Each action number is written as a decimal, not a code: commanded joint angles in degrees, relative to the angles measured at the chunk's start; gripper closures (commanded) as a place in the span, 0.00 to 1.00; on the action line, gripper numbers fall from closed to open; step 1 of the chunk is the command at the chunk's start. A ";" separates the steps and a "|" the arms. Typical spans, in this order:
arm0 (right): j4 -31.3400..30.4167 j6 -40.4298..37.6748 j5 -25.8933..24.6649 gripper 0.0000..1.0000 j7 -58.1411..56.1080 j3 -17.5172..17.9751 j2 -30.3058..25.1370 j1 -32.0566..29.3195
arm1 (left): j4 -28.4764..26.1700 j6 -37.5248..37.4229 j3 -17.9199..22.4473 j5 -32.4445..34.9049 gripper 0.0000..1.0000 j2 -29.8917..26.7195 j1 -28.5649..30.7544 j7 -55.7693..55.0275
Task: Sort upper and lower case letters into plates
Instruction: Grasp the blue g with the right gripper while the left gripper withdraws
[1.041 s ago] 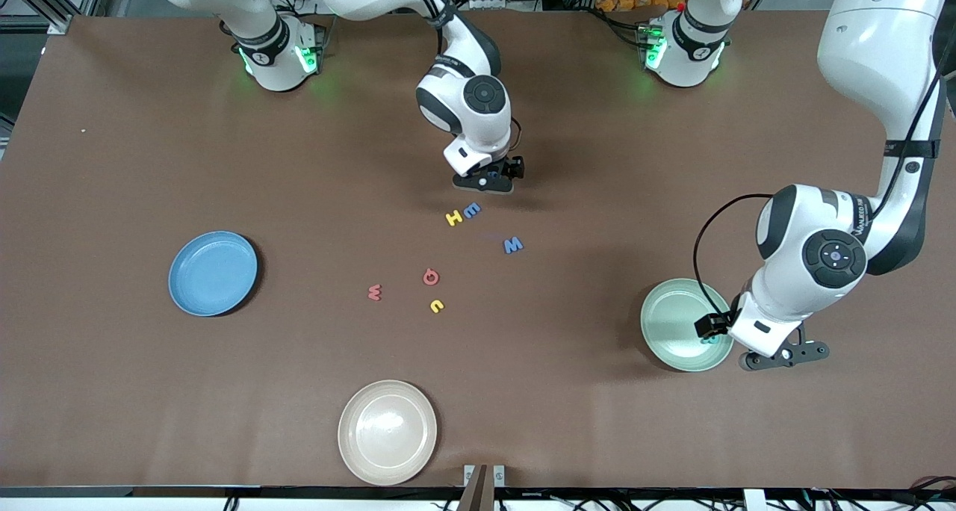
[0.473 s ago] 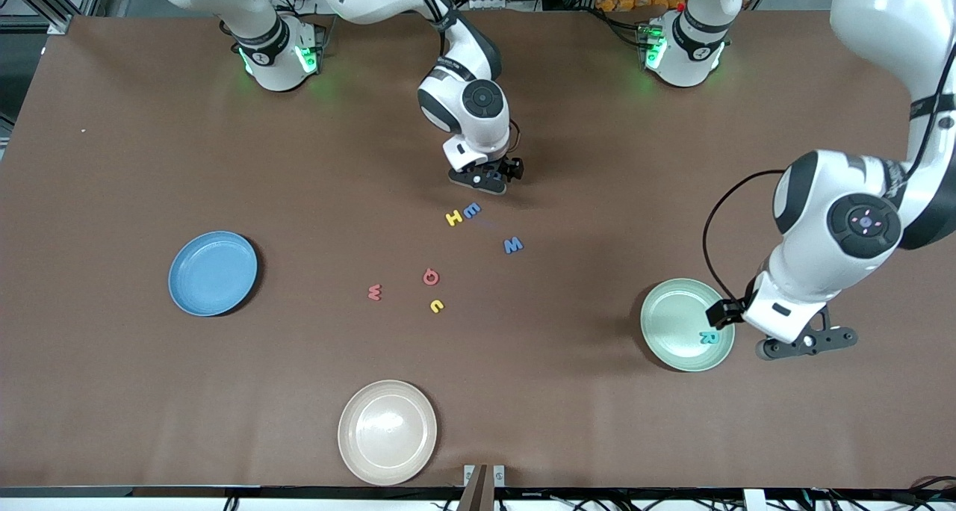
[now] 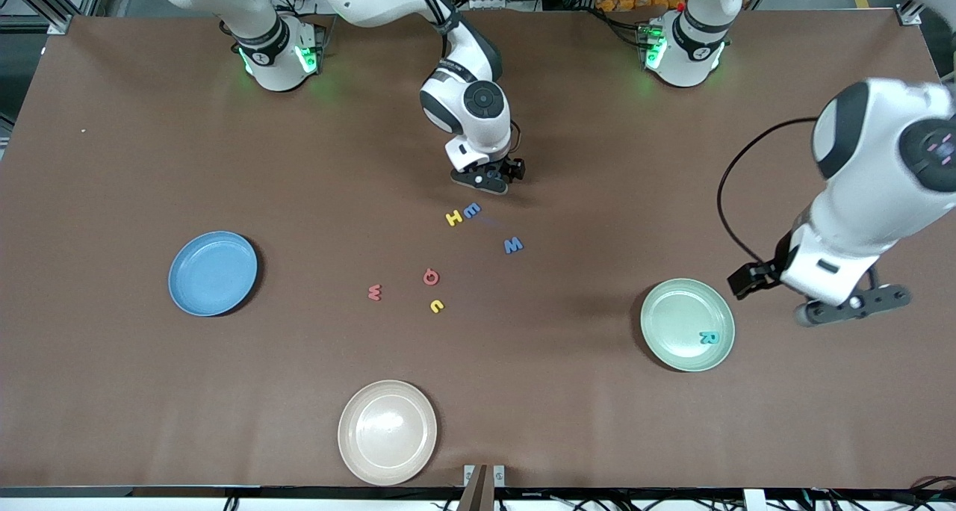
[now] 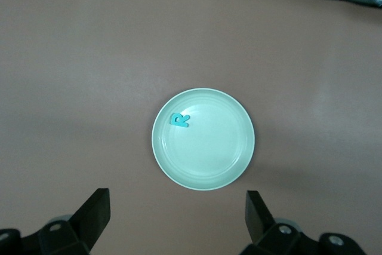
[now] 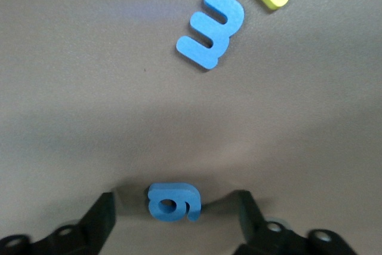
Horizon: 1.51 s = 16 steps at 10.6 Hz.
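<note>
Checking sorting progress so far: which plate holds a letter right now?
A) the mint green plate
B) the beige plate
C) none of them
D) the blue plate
A: a teal letter R lies inside the mint green plate, also seen in the left wrist view, while the blue plate and the beige plate hold nothing.

A teal R [image 3: 708, 338] lies flat in the mint green plate [image 3: 672, 313]; the blue plate [image 3: 213, 273] holds nothing. A blue lowercase letter [image 5: 174, 202] lies between the right tool's [image 5: 173, 210] fingers; 6 letters lie scattered mid-worktop.
</note>
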 commanded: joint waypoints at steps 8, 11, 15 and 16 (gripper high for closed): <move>0.24 0.21 0.61 1.00 -0.90 -0.96 -2.62 -0.55 | -0.89 -10.20 0.50 -6.55 0.00 -9.82 1.60 1.78; 1.55 -5.99 0.52 0.99 -12.38 -1.13 -7.80 -7.58 | -0.89 -11.97 -0.02 -6.55 0.00 -10.79 1.60 1.78; 1.82 -16.91 0.52 0.99 -32.94 -1.14 -13.87 -23.38 | -0.98 -12.23 -0.03 -9.45 0.00 -11.32 1.08 1.69; 1.39 -18.67 0.52 0.99 -38.04 -1.14 -15.01 -27.08 | -0.98 -12.15 -0.03 -9.53 0.00 -11.23 0.90 1.69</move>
